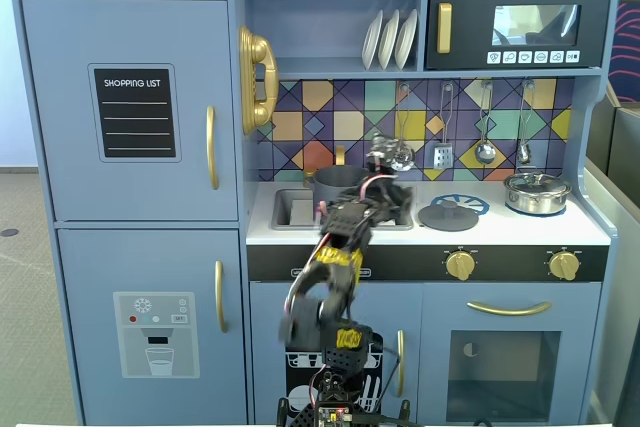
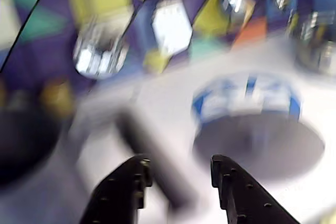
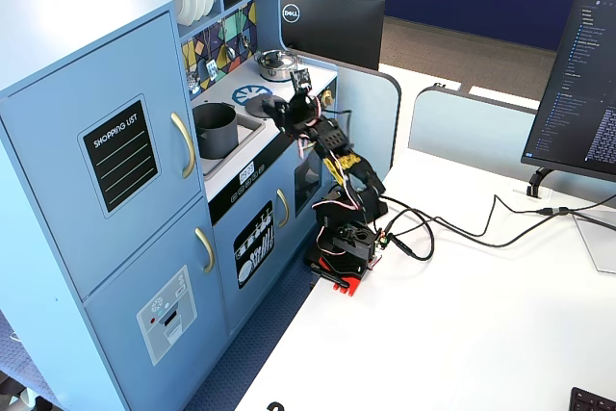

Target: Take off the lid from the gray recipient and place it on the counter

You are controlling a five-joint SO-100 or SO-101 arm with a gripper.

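Lid (image 1: 448, 216) lies flat on the table (image 1: 500, 230) of the toy kitchen, partly covering the blue burner print (image 1: 466, 203); in the wrist view it shows as a blurred dark disc (image 2: 258, 146) with the blue ring just behind it. Pot (image 1: 338, 185) stands uncovered at the sink, to the left of the lid in a fixed view and apart from it; the other fixed view shows it as an open gray cylinder (image 3: 215, 129) sitting in the sink cut-out.

The fingers (image 2: 178, 174) stand apart with an open gap between them and nothing held — the wrist view shows both black tips over the white table, left of the lid. That view is heavily motion-blurred, so a dark streak just beyond the tips cannot be identified. In a fixed view the gripper (image 1: 385, 197) hangs over the table's front part between pot and lid, touching neither as far as can be seen.

A shiny steel pot (image 1: 536, 192) with its own lid sits at the table's right end, well apart from the gray lid. Ladles and utensils hang on the tiled wall behind — blurred in the wrist view.
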